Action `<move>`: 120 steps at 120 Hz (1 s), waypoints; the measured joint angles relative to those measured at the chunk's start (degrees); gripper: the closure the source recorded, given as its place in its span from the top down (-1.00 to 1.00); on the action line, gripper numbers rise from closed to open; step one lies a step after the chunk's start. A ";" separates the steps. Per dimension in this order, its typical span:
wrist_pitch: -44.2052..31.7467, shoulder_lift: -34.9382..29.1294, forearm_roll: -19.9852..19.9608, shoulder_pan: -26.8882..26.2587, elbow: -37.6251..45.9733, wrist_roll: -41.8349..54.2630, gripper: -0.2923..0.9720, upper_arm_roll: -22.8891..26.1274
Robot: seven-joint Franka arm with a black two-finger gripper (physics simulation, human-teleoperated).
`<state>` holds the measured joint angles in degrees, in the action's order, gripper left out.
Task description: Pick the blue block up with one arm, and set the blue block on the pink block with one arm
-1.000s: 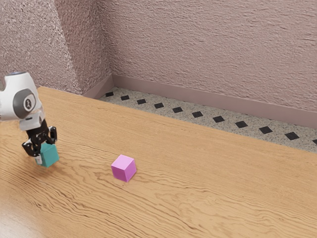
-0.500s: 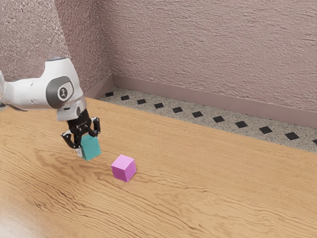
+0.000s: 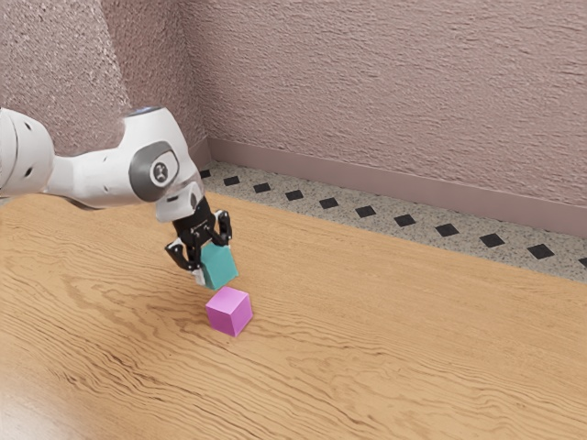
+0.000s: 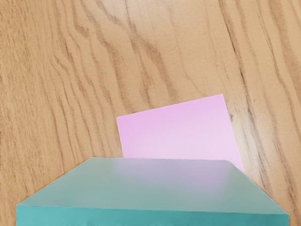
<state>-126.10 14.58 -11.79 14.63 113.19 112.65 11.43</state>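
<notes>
My gripper (image 3: 209,267) is shut on the blue block (image 3: 218,267), a teal cube held in the air. It hangs just above and slightly toward the exterior view's left of the pink block (image 3: 229,311), which rests on the wooden table (image 3: 385,348). A small gap separates the two cubes. In the wrist view the blue block (image 4: 150,193) is large under my hand, and the pink block (image 4: 181,132) lies on the wood just beyond it, partly covered by it.
The table runs to a speckled floor strip with black diamonds (image 3: 404,220) and a textured pink wall (image 3: 385,92) behind. Bare wood surrounds the pink block on all sides.
My arm has carried the blue block toward the exterior view's right, from the far left of the table to just over the pink block. The pink block has not moved.
</notes>
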 joint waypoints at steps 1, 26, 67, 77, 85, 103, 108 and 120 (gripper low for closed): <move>-0.03 0.03 0.00 -0.05 -0.02 -0.12 -0.03 0.00; -1.12 1.45 -0.06 -1.06 -0.10 -2.63 -0.03 0.00; -2.03 1.35 1.56 -3.18 0.21 -7.01 -0.03 -0.04; -2.07 1.32 2.60 -3.13 0.58 -7.88 -0.03 -0.02; -2.07 0.88 3.12 -3.14 1.33 -8.50 -0.03 -0.02; -2.12 0.17 3.62 -3.58 2.93 -9.66 -0.01 -0.01; -2.14 0.18 3.69 -3.86 3.04 -9.93 0.01 -0.02; -2.00 0.43 3.96 -4.29 3.10 -10.42 0.16 -0.01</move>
<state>-128.09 15.01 -7.83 10.34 116.29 102.23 11.42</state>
